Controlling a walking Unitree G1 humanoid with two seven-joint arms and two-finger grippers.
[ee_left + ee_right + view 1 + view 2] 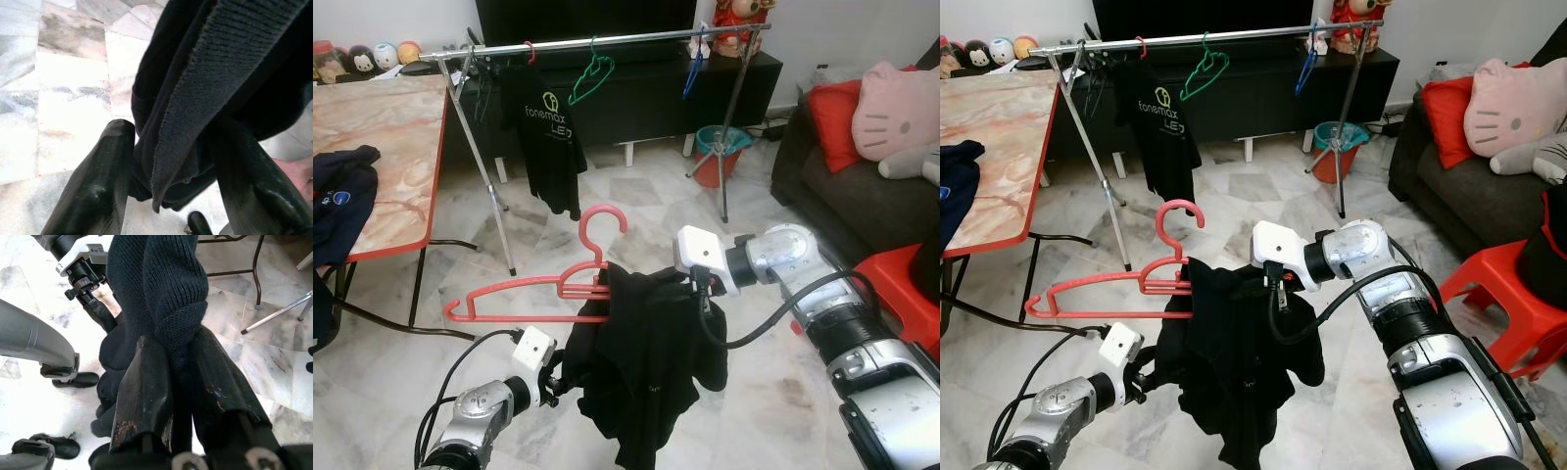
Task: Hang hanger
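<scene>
Table [382, 147], far left: marble-look top, red rim, dark cloth [337, 191] lying on its near edge.

Left gripper [171, 161], low left: fingers [93, 186] open around a lower fold of the garment [646, 362], with dark knit fabric between them in the wrist view. The floor [460, 352] below is pale marble tile.

Hanger [543, 289]: red, held well above the floor at centre-left, well short of the rack. Its hook points up; its left arm sticks out bare toward the table; its right part is hidden under the garment, which is draped over it and hangs down in folds.

Right gripper [178, 382], centre: fingers [146, 387] clamped on a bunched ridge of the garment at its top right. I cannot tell whether the hanger is also between them.

Rack [597, 41], behind, across the middle: silver rail on splayed legs. On it hang a black printed T-shirt [548, 137], a green hanger [592, 78] and a blue hanger [695, 64], all apart from one another.

Bucket [720, 152]: teal rim, on the floor beyond the rack's right legs.

Sofa [842, 186], right: dark, with a red cushion [832, 117] and a pink plush cushion [896, 108]. Red stool [1489, 284] in front of it, just beside the right arm.
</scene>
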